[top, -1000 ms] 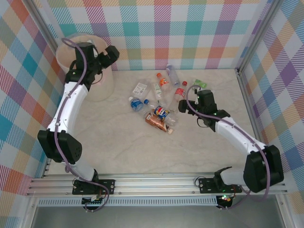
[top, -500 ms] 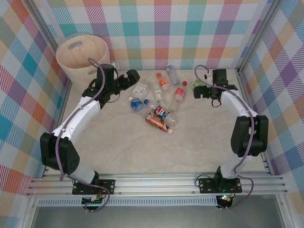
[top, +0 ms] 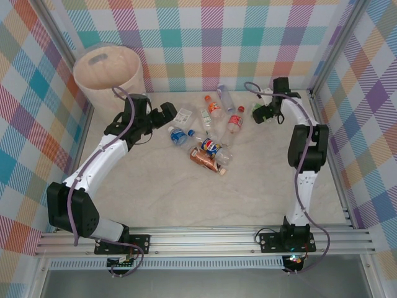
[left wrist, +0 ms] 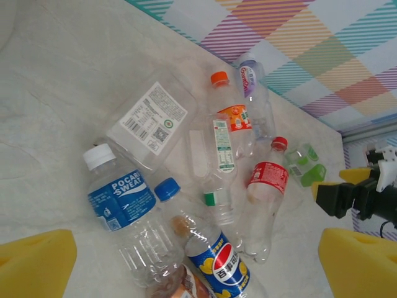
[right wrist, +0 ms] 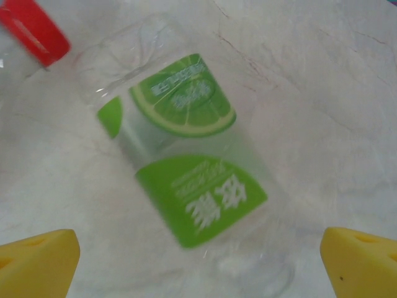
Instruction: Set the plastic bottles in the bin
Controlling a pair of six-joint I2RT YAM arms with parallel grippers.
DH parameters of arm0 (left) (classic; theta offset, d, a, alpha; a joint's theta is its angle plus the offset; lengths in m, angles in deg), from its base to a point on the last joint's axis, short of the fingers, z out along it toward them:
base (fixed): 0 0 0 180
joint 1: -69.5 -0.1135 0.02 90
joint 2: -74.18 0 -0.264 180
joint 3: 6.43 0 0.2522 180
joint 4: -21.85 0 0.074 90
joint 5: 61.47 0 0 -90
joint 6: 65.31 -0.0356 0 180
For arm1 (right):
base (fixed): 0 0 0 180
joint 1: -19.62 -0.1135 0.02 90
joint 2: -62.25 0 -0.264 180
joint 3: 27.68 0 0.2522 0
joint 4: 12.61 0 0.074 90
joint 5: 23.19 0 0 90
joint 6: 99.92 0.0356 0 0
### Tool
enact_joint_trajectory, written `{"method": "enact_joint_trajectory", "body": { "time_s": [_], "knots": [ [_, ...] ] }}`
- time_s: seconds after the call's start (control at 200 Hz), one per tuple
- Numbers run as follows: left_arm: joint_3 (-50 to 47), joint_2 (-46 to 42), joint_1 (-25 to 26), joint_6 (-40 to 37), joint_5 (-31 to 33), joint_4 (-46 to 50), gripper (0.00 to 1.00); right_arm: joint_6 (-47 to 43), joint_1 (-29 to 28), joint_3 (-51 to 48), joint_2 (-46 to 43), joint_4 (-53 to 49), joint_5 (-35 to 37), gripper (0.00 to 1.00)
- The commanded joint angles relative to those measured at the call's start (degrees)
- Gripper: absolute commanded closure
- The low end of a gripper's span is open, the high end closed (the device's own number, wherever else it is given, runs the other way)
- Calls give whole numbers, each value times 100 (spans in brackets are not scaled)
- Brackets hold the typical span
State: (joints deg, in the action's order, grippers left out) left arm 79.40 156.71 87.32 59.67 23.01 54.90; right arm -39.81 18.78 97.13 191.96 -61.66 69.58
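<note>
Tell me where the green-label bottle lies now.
In the top view the green-label bottle lies far right on the table, just right of the red-label bottle, under the open right gripper.

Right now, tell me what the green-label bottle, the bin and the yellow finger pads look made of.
Green-label bottle: thin clear plastic with a glossy finish; the table shows through it and it catches highlights.
Bin: cream-white and matte, probably moulded plastic; it has a smooth wall with a cut-out handle.
Yellow finger pads: likely foam or soft rubber; the surface is dull with no glare, though the look alone does not settle it.
</note>
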Motion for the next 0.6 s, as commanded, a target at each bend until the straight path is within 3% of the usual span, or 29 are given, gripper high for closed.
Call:
{"method": "enact_joint_trajectory", "body": {
  "time_s": [0.0, 0.14, 0.39, 0.47, 0.515, 0.595],
  "knots": [
    [-31, -108, 11, -156, 219, 181, 0, -441, 73, 888, 586, -889, -105, 1],
    [-27, -72, 11, -193, 320, 284, 0, -532, 84, 1719, 1257, -1488, 108, 0],
    [19, 45, 11, -222, 364, 319, 0, -645, 213, 1795, 1286, -2112, -649, 8],
    [22, 109, 11, -205, 311, 295, 0, -586, 238, 1668, 1240, -2039, -716, 13],
    [31, 131, 11, -188, 289, 269, 0, -513, 239, 1576, 1198, -1900, -666, 28],
    [30, 168, 11, -172, 250, 260, 0, -360, 241, 1517, 1158, -1752, -585, 37]
  ]
}}
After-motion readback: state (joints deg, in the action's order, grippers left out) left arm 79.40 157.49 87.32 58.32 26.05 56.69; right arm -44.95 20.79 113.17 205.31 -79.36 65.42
